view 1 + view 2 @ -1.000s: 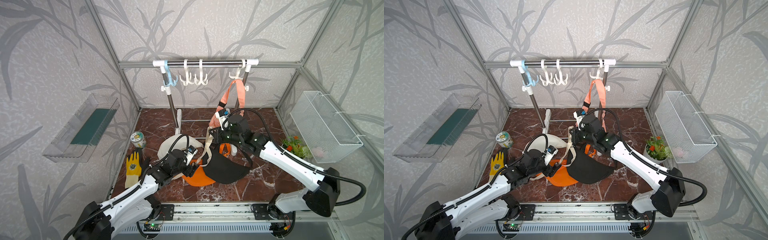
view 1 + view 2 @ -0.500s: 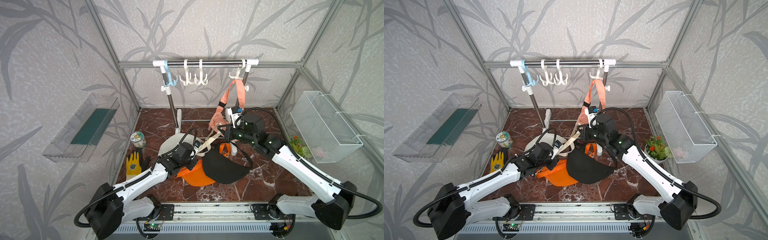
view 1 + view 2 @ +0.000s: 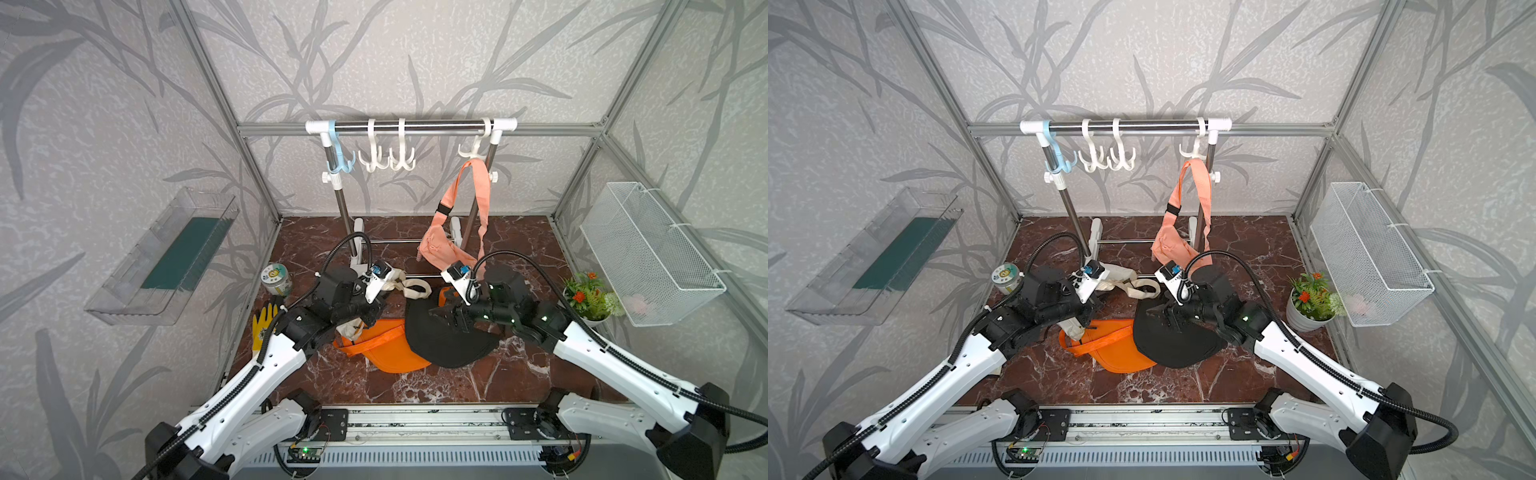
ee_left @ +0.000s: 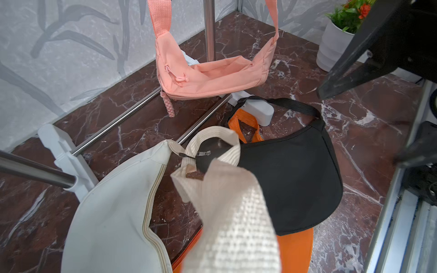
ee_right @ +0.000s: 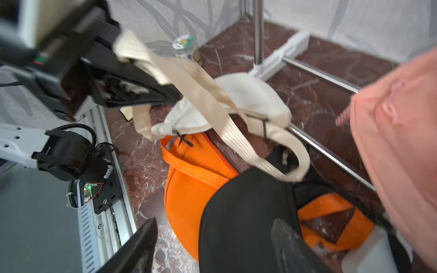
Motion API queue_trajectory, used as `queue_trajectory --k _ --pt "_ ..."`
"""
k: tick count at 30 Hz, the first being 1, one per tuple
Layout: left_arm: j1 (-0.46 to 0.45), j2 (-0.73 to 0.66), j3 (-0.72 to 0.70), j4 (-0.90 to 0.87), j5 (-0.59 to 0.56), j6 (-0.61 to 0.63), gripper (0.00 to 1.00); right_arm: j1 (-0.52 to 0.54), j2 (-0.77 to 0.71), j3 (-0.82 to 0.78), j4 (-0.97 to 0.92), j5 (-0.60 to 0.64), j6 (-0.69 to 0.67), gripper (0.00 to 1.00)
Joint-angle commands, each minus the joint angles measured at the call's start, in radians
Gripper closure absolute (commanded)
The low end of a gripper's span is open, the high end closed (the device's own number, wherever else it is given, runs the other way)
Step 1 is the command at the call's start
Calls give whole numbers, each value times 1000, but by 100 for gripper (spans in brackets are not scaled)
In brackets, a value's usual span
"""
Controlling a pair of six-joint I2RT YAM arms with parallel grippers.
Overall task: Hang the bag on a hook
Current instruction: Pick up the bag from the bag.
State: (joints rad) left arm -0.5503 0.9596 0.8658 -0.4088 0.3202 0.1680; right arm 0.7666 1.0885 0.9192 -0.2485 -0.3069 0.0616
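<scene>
A cream bag (image 4: 113, 212) lies on the marble floor by the rack's foot. My left gripper (image 5: 142, 80) is shut on its woven strap (image 4: 231, 212), which fills the left wrist view and hides the fingers there. The strap's loop (image 3: 409, 286) droops onto the black bag (image 3: 449, 345). My right gripper (image 5: 212, 243) hovers open over the black bag (image 5: 246, 212), holding nothing. An orange bag (image 3: 1113, 349) lies partly under the black one. A pink bag (image 3: 436, 249) hangs from the rightmost white hook (image 3: 471, 149). A blue hook (image 3: 340, 162) and two white hooks (image 3: 376, 160) hang bare.
The rack's base bars (image 4: 123, 115) cross the floor behind the bags. A jar (image 3: 276, 278) and a yellow glove (image 3: 264, 328) sit at the left. At the right are a potted plant (image 3: 588, 297) and a wire basket (image 3: 648, 253). A clear tray (image 3: 166, 253) hangs on the left wall.
The left gripper rose and shut on the cream strap. The right gripper let go of the strap, opened and sank toward the black bag; the strap's loop dropped.
</scene>
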Motion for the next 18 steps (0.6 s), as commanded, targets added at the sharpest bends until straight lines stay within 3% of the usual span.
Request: queue_trajectory --k 1,10,18 --pt "22 -1 43 -70 137 41 100 58 59 32 150 17 -138 21" --pt "34 -30 36 -51 194 21 100 99 329 130 372 -75 -237 20" --pt "50 -74 44 -65 334 7 100 96 470 181 454 -38 -288 21"
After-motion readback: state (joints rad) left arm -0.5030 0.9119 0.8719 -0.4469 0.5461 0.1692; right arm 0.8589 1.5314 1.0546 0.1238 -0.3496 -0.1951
